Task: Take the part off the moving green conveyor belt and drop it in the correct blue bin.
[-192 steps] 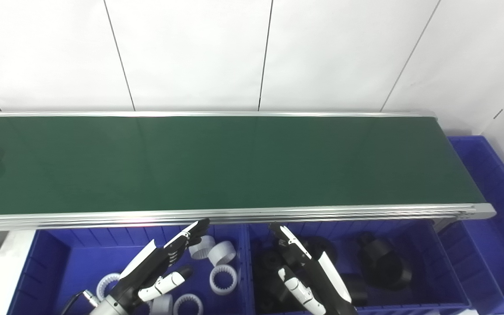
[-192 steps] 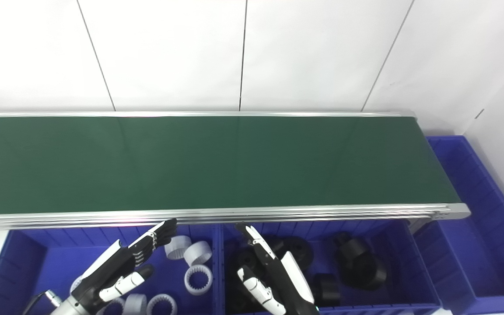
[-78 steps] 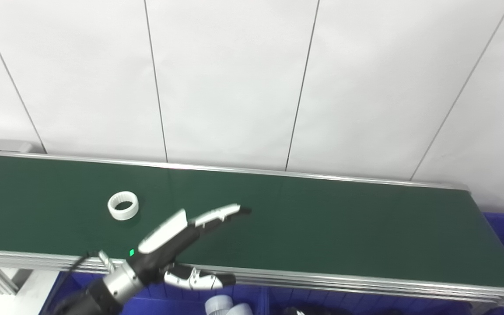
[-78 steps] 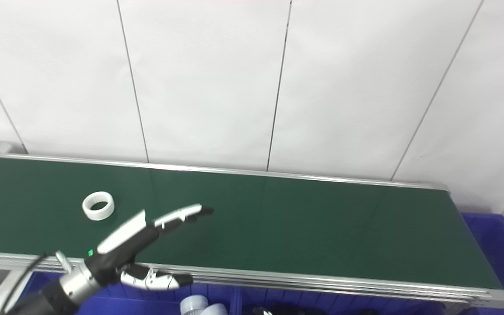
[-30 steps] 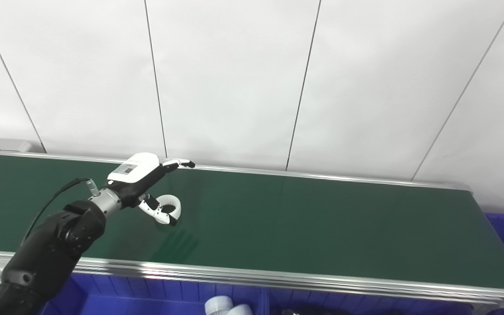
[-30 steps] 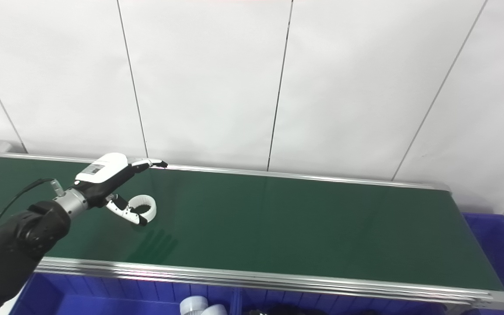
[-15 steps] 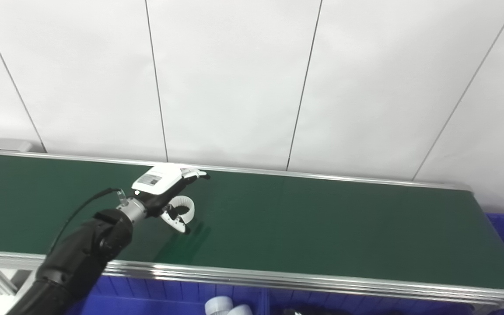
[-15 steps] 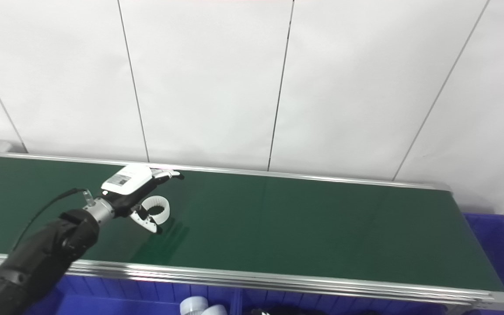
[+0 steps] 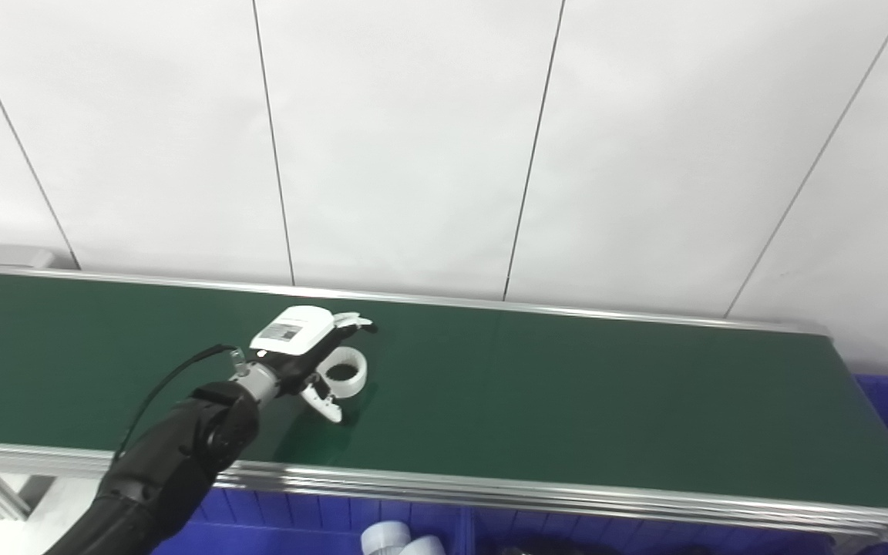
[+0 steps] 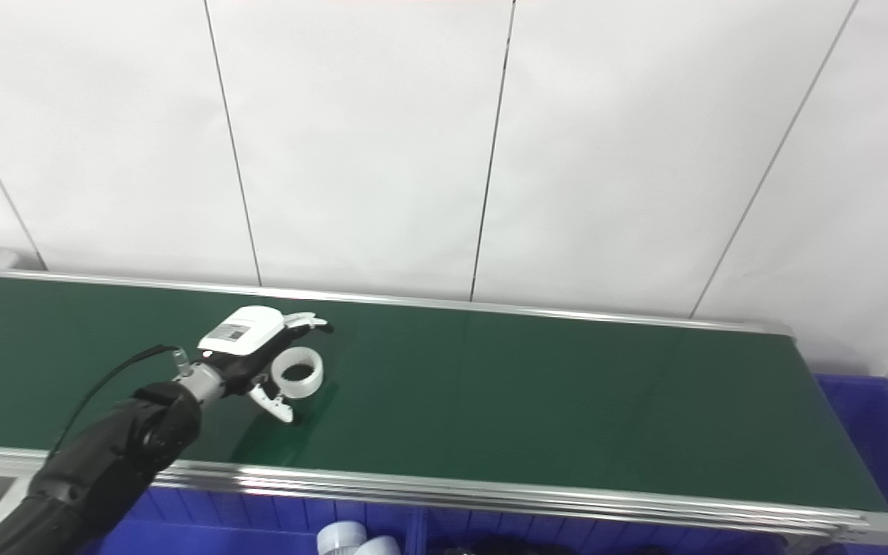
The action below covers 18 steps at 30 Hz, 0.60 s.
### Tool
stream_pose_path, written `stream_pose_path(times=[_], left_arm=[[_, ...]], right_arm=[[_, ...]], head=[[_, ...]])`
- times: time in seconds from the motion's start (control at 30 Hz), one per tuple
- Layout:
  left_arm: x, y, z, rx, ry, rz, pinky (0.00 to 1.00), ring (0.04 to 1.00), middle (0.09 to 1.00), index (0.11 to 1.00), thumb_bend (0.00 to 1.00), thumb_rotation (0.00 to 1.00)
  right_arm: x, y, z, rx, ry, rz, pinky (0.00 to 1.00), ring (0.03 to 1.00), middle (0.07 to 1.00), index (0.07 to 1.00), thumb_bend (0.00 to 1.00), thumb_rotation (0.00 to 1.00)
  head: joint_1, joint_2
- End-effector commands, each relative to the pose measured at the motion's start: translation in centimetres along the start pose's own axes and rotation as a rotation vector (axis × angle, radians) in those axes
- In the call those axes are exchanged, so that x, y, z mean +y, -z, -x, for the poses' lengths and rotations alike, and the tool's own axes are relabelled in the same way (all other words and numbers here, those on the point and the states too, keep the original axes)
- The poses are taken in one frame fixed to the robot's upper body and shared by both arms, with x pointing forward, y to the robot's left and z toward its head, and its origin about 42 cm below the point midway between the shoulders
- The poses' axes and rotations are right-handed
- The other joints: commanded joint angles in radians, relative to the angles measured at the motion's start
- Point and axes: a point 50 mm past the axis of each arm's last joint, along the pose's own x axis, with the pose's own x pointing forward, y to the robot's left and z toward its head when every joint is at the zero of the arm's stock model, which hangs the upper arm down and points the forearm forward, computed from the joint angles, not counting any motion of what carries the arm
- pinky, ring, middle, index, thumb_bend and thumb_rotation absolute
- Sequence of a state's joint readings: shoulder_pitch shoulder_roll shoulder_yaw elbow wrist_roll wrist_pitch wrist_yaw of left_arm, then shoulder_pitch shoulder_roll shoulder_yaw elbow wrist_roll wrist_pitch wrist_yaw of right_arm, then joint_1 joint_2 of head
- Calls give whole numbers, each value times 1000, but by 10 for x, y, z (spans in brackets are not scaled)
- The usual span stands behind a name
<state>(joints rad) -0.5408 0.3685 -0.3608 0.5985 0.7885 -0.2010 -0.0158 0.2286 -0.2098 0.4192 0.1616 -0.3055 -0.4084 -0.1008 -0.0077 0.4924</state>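
- the white ring part [image 9: 344,373] lies flat on the green conveyor belt [image 9: 567,385], hole up, left of the belt's middle and about midway between the far and near rails; it sits there because the belt is what carries it toward the robot's reach.
- the left hand [image 9: 311,356] is over the belt right at the ring, placed so the part falls between thumb and fingers: the fingers [image 9: 353,321] reach out just past the ring's far side, and the thumb [image 9: 321,401] curves down on its near left side.
- the hand is not closed on anything; fingers and thumb are apart with the ring in the gap. whether any of them touches the ring cannot be told from either view.
- judged from this, the step in hand is the grasp itself: the hand brackets the part but has not pinched or lifted it.
- the left arm comes up from the lower left across the near rail [image 9: 567,493], forearm sloping up to the wrist, palm turned down and the back of the hand facing up.
- the right hand is out of view.
- below the rail a strip of a blue bin [image 9: 297,512] shows, with white cylindrical parts [image 9: 401,539] at the bottom edge; this looks like the fitting bin for a white ring.
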Motion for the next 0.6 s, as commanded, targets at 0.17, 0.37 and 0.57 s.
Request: stream_pose_path(times=[0.17, 0.37, 0.57], left_arm=[[32, -21, -18, 3, 114, 4, 659, 936, 999, 923, 930, 5], [29, -36, -27, -5, 129, -37, 528, 755, 929, 877, 903, 0], [14, -59, -39, -40, 152, -62, 444, 627, 851, 790, 885, 0]], right_arm=[[-4, -15, -1, -98, 31, -8, 902, 942, 953, 927, 319, 950], [-2, -16, 0, -100, 27, -11, 903, 942, 955, 926, 333, 970], [-1, -17, 0, -101, 31, -11, 903, 942, 952, 924, 330, 957]], head=[[-3, 7], [-11, 10], [-18, 12]])
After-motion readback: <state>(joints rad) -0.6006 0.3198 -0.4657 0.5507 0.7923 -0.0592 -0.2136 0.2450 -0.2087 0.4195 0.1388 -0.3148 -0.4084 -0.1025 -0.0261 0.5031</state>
